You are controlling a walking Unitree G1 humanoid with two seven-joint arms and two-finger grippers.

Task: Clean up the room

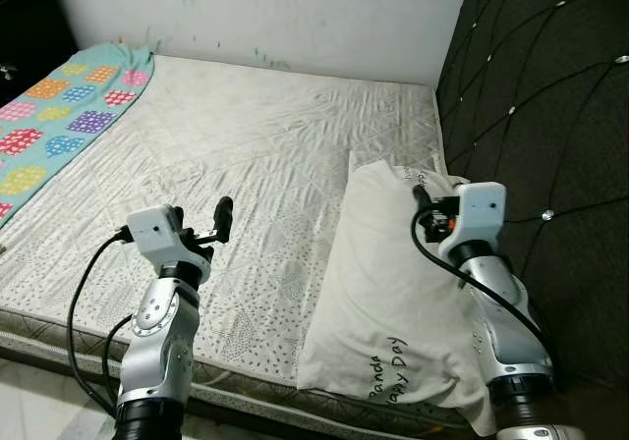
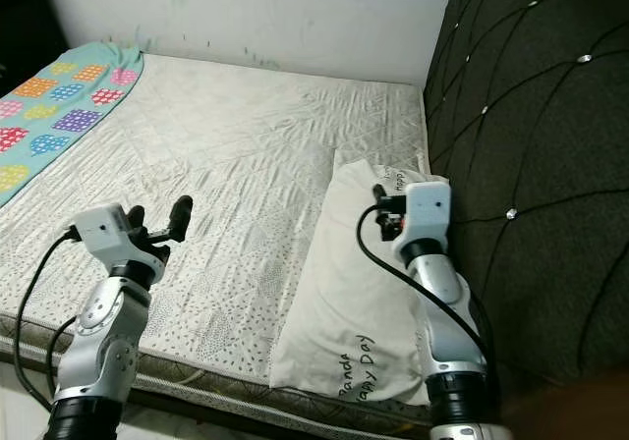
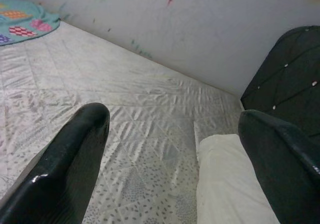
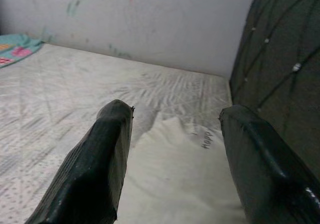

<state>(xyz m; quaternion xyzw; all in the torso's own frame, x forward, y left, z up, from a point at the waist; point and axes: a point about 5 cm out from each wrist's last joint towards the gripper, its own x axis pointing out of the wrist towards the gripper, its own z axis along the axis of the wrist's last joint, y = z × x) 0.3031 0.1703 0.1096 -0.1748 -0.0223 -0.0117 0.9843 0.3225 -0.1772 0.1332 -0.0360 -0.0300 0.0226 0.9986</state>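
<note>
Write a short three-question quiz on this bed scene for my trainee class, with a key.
1. True or false: the white rectangular fabric pillow lies beside the black tufted headboard.
2. Which gripper is over the pillow: A left, B right?
3. Fill in: the colourful patterned teal blanket lies on the quilted white ____.

Key: 1 true. 2 B, the right gripper, jaws open; the left gripper, also open, is over the bare quilted white mattress. 3 mattress.

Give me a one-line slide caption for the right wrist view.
Right tool, open, hovers over the white pillow beside the dark headboard.
</note>
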